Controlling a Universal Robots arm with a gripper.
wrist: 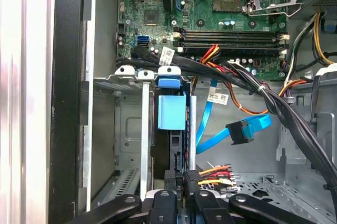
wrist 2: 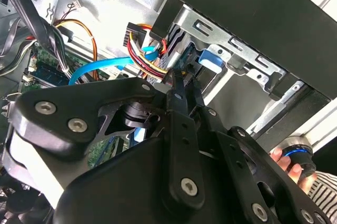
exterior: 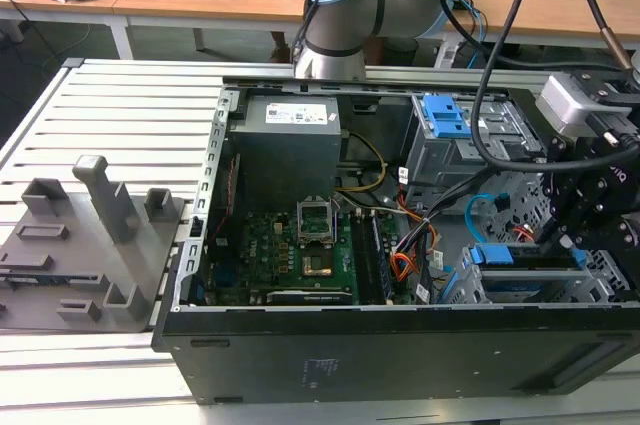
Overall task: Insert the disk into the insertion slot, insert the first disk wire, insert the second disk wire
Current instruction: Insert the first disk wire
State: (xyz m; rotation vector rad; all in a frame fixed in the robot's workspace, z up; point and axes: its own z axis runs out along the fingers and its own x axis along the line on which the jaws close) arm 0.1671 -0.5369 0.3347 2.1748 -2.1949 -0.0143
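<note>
An open computer case (exterior: pixel 400 345) lies on the bench (exterior: pixel 120 95). The arm (exterior: pixel 340 5) reaches down inside, its end effector (wrist: pixel 185 184) pinching the first disk wire (wrist: pixel 216 174) beside the disk (wrist: pixel 171 112) in the insertion slot (wrist: pixel 126 129).

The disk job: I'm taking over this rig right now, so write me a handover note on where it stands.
Gripper: fingers shut on the plug of the orange-red-black wire bundle, right at the disk's exposed end.
Disk: in its blue frame, already sitting in the metal drive cage.
Light-blue cable: loose, its plug hanging free beside the cage, not connected.
Done: disk inserted.
Left: I cannot tell whether the bundle's plug is seated; the light-blue cable is unplugged.
A person's hand is close to the case.
</note>
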